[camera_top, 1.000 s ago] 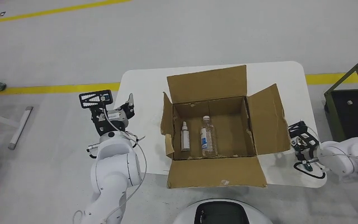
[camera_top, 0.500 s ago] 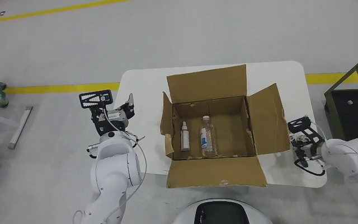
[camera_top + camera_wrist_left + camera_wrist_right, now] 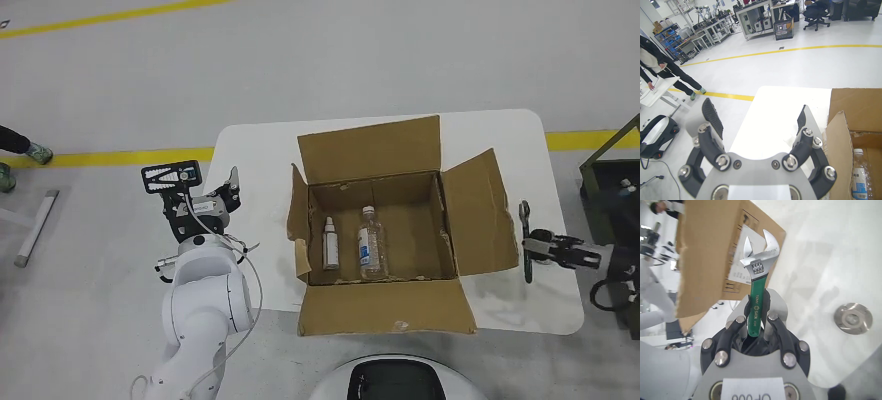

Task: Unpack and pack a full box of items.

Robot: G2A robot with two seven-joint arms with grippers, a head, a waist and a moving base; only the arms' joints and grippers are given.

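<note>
Here, the right jaws are clamped on the green handle of an adjustable wrench point(image 3: 758, 283). Its silver head points away from the wrist toward the outer face of a cardboard box point(image 3: 370, 150) flap. The handle carries pale print, and the steel head is stamped with small lettering. The right wrist view also gives that flap's outside: a white label point(image 3: 738, 262) with fine dark print, plus handling marks printed on the cardboard. From the top view, this arm sits at 3 o'clock of the box, just beside the right flap, above the edge of the white desk point(image 3: 260, 160).

The left jaws stand wide apart with nothing between them, at 9 o'clock of the box, out past the desk's edge.

Looking down, the top view gives the box's inside, all four flaps folded out. Two things lie side by side on its floor: a slim spray bottle point(image 3: 330, 243) toward 9 o'clock and a clear plastic bottle point(image 3: 371, 243) next to it. The left wrist view adds the clear bottle's white cap and its blue-and-white label.
</note>
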